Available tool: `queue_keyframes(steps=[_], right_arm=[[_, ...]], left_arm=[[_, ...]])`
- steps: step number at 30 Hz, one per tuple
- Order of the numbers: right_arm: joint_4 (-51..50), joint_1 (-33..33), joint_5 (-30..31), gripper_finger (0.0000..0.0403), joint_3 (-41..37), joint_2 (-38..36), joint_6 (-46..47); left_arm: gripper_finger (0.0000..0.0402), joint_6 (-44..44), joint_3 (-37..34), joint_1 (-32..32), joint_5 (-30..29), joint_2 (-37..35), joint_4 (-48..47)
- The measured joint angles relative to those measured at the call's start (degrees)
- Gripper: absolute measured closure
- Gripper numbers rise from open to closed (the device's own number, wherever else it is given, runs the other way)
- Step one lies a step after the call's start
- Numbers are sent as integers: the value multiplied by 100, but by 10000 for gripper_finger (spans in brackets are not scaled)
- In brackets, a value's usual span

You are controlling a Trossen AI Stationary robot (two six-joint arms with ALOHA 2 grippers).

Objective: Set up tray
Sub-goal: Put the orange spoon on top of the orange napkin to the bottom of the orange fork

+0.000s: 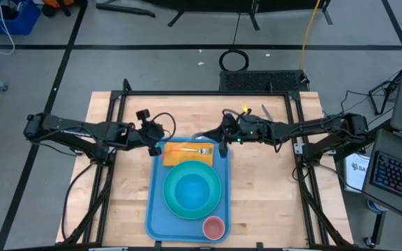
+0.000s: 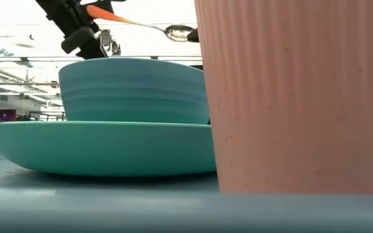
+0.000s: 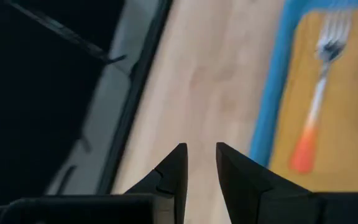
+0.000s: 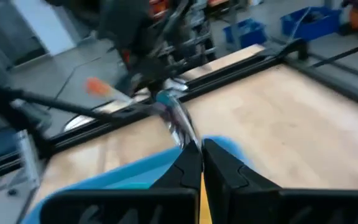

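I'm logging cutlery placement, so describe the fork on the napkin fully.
The fork has a silver metal head and neck and an orange handle that looks like plastic. It lies flat across the orange-yellow napkin at the far end of the tray. Neither hand touches it; the left hand hovers beside the tray.

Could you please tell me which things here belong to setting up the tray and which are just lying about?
Job: tray, napkin, fork, knife beyond the tray, plate, bowl, pink cup, spoon held in right gripper; left gripper waits beside the tray.
Lying about: cable coil, keyboard.
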Motion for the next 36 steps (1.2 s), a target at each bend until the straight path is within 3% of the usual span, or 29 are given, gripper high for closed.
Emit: queue_keyframes(steps=[8, 18, 29, 36], right_arm=[[-100, -239, -99, 399, 0, 0, 585], [-452, -1300, -1741, 401, 0, 0, 2064], [-730, -1872, -3202, 402, 0, 2, 3181], [-1394, -1969, -3405, 402, 0, 4, 3492]], left_arm=[[314, -98, 0, -318, -1215, 29, -196], [314, 283, 0, -1114, -2068, 30, -204], [314, 2140, 2, -1739, -2199, 32, 157], [314, 3831, 3, -1930, -2289, 56, 1079]])
